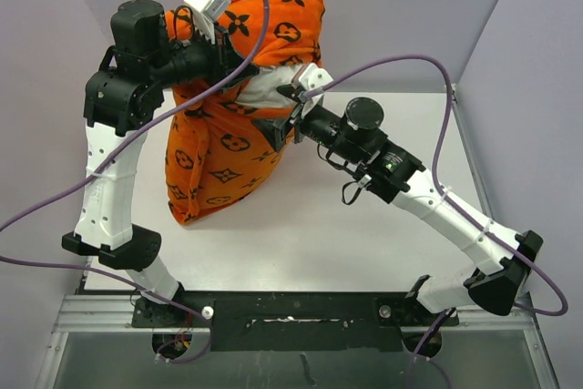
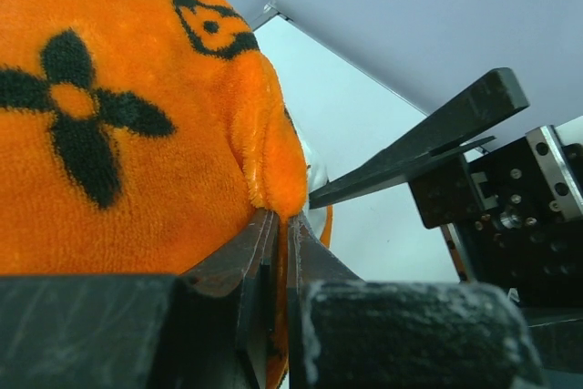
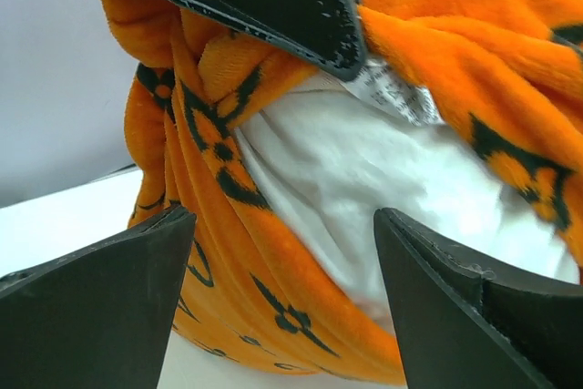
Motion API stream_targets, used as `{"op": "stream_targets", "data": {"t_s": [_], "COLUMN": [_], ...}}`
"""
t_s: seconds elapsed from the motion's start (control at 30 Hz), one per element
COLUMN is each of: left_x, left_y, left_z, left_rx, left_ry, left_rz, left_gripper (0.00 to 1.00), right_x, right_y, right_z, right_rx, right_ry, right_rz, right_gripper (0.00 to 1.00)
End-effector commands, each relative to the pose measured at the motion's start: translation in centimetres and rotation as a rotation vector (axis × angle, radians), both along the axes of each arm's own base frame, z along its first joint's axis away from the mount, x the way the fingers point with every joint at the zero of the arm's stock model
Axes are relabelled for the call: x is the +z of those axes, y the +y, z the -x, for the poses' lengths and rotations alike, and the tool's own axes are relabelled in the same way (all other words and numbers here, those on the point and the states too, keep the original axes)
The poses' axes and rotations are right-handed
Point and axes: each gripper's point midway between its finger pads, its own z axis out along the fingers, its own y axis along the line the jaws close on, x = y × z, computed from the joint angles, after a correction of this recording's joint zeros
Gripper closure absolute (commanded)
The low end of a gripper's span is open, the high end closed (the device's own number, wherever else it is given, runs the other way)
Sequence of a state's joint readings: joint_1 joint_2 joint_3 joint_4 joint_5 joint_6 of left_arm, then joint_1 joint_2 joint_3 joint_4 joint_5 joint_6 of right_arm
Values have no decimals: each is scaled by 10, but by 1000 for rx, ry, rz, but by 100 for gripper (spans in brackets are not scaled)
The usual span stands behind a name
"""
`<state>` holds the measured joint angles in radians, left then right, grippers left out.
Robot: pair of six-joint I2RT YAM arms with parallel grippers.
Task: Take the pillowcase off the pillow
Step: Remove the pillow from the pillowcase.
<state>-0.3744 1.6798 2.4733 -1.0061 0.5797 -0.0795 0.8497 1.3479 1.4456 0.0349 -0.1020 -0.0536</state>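
While my left gripper (image 2: 281,218) clamps the pillowcase (image 1: 219,157) and my right gripper (image 3: 284,214) gapes empty, the pillow (image 1: 269,87) merely peeks out at three o'clock: mostly undone.

This is a robotics lab cell. A bare white tabletop (image 1: 364,234) is boxed in by plain lilac-grey panels (image 1: 410,6) on the far, left and right sides. Two robot arms (image 1: 109,179) trailing purple cables (image 1: 46,209) are bolted to a black base plate (image 1: 291,309) at the near edge.
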Motion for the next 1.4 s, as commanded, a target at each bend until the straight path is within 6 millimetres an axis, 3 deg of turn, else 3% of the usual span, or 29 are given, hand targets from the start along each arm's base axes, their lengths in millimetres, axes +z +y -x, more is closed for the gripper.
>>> {"op": "stream_targets", "data": {"t_s": [0.0,0.2,0.43,0.7,0.9,1.13,1.2,1.27,1.37], "left_x": [42,45,46,50,49,55,56,59,67], "left_y": [-1,-5,-3,-10,-21,-25,-25,-24,-18], "left_z": [37,47,53,65,78,95,101,107,113], "left_rx": [-66,-105,-113,-149,-215,-286,-306,-325,-327], "left_ry": [-92,-88,-93,-71,-40,-26,-23,-29,-71], "left_rz": [90,103,102,119,131,145,151,155,154], "left_gripper": [100,100,100,100,100,100,100,100,100], "right_x": [30,42,54,33,30,35,33,29,19], "right_y": [2,5,-13,14,46,39,51,59,58], "right_z": [0,-16,-25,-48,-48,-85,-91,-96,-102], "right_rx": [49,14,-21,-33,-93,-366,-389,-414,-456], "right_ry": [-75,-118,-122,-94,-248,-387,-420,-441,-443], "right_rz": [-15,-18,-66,-26,26,-14,23,50,38], "right_gripper": [17,12,12,4,2,1,10,32,96]}}
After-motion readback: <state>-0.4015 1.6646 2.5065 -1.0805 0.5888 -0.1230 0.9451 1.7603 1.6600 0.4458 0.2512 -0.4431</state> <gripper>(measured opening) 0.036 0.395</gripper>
